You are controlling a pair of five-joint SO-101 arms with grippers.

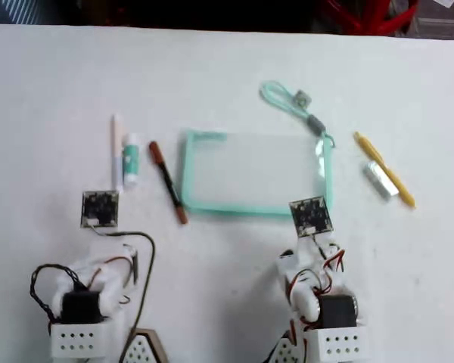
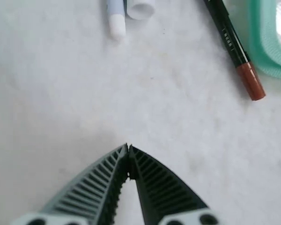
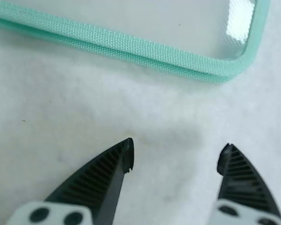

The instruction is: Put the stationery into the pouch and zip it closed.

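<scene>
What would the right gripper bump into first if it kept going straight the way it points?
Probably the teal edge of the pouch; the open right gripper faces it across bare table. Its height above the table is unclear.

Bare table (image 1: 227, 261) near side — pouch (image 1: 255, 174) beyond, pens (image 1: 168, 181) flanking

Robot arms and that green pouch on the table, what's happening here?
Nothing is being held yet. The left gripper is shut and the right gripper open, both above bare table near the teal-edged pouch. A brown-capped pen, a white pen and a small tube lie at one side of it, a yellow pen at the other, all outside.
</scene>
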